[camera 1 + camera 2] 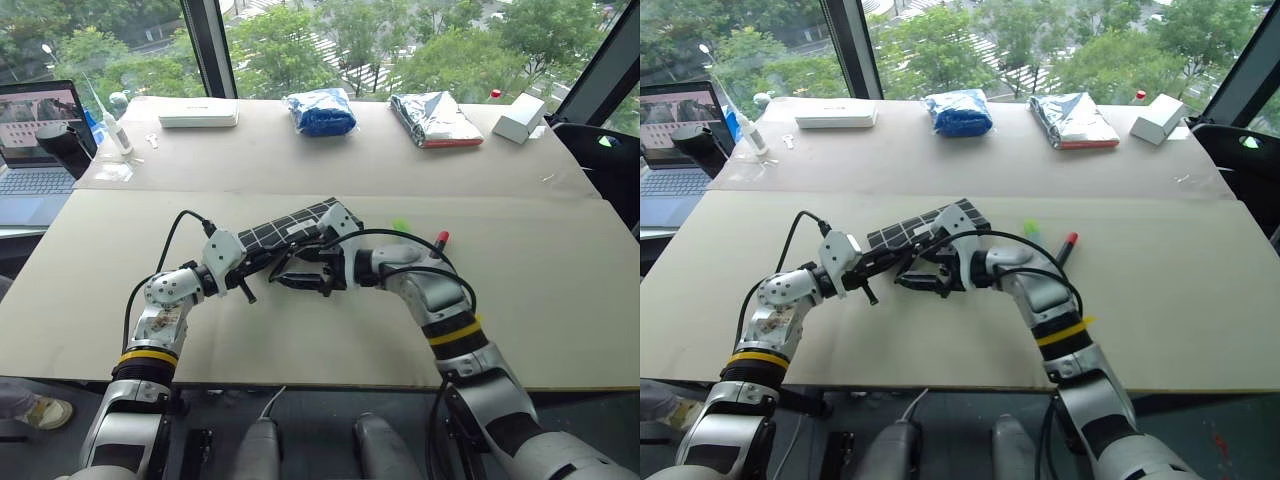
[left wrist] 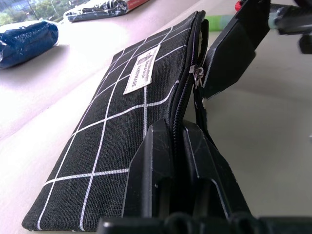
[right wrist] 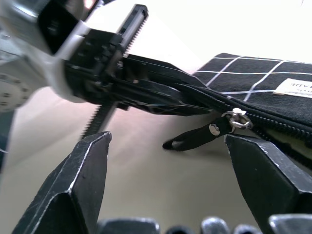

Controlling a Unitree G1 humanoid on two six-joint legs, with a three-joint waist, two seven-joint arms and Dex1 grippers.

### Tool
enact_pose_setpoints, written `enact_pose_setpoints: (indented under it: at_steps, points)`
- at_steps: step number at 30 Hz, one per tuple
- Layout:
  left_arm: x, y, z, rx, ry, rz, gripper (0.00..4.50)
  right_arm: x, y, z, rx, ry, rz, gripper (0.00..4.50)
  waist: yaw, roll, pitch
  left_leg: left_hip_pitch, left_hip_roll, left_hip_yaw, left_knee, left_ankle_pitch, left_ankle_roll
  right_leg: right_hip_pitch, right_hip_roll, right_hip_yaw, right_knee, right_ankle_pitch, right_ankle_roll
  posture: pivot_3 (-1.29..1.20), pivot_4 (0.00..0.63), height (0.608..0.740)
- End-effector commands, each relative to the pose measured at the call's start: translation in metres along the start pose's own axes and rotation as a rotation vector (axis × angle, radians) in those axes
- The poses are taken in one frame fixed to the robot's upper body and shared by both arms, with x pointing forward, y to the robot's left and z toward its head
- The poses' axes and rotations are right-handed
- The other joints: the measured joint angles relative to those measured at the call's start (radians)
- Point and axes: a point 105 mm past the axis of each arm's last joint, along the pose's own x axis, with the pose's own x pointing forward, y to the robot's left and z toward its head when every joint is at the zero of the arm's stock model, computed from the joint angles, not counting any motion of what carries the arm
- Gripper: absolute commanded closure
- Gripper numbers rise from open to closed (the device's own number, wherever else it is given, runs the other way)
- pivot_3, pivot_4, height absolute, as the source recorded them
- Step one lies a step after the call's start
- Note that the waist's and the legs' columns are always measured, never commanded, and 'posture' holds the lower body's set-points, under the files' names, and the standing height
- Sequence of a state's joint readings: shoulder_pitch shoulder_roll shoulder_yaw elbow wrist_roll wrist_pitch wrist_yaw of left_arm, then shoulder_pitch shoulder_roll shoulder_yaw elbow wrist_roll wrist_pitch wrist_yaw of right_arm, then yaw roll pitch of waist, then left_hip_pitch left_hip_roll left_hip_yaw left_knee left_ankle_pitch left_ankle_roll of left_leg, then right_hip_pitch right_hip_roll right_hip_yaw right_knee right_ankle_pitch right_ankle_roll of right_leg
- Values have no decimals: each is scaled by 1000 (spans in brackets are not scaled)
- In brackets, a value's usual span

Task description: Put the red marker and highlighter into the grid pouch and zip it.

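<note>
**Ana:** While the left gripper [image 1: 262, 262] pinches the near end of the grid pouch [image 1: 290, 228], the head views show the right gripper [image 1: 300, 278] just beside that pouch with its fingers spread and nothing between them. The highlighter [image 1: 401, 226] and the red marker [image 1: 440, 241] lie on the table [image 1: 560, 300] a little beyond the pouch's far end, on the robot's right, so nothing is packed yet.

**Ben:** Agreed, I'd call this the unzipping step. From the left wrist, the two black fingers [image 2: 156, 165] are clenched on the pouch edge by the zipper [image 2: 187, 92], and the pouch's white label [image 2: 142, 69] carries small print I can't read with any confidence.

**Ana:** From the right wrist, the zipper pull strap [image 3: 200, 137] hangs free from the pouch, midway between the open fingers [image 3: 78, 180], untouched. The zip looks partly parted past the slider.

**Ben:** Then the next move, I'd judge, calls for moving the right gripper to the highlighter and red marker while the left keeps hold of the pouch. The strap is small and floppy, so it could slip.
</note>
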State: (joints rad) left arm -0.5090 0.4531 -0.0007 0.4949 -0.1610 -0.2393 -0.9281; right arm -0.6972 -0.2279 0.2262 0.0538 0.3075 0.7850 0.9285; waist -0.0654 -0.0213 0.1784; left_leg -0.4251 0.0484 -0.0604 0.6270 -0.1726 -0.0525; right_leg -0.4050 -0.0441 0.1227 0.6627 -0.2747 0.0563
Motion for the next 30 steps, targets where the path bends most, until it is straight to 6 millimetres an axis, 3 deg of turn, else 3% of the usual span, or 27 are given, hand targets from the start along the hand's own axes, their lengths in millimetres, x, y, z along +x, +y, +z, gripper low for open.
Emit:
enact_pose_setpoints:
  at_steps: [1,3,5,10,13,19,25,30]
  points:
    - [4,15,23,-27,-91,66,4500,-35,34,-1,-95,-12,132,566,6,0,0,0,0,0,0,0,0,0,0,0,0,0,0,0,150,740]
    - [6,20,33,-52,-128,89,4500,-54,34,-2,-123,-14,85,566,7,-1,0,-1,0,0,1,0,0,0,0,0,-1,0,1,0,150,740]
    - [7,22,42,-56,-151,93,4500,-78,16,3,-142,-30,-73,566,7,-1,1,-1,0,0,1,0,0,0,0,0,-1,-3,5,0,150,740]
    - [4,17,38,-48,-127,78,4500,-147,-57,24,-65,-140,-686,566,2,-1,1,1,0,1,0,0,0,1,0,1,0,-3,5,0,150,740]
    - [4,10,32,-46,-110,59,4500,-173,-64,18,25,-193,-881,566,5,-1,1,1,0,0,-1,0,0,0,0,1,-1,0,0,0,150,740]
    - [7,5,32,-54,-113,40,4500,-186,-63,-12,100,-123,-1151,566,7,-1,1,0,0,1,-1,0,0,0,0,1,-2,0,0,0,150,740]
    - [11,3,33,-60,-119,32,4500,-191,-71,-22,103,-86,-1307,566,6,-1,1,0,0,1,-1,0,0,0,0,1,-2,0,1,0,150,740]
    - [11,2,33,-67,-121,31,4500,-197,-82,-18,116,-117,-1373,566,6,-1,1,0,0,1,-1,0,0,0,0,1,-2,0,0,0,150,740]
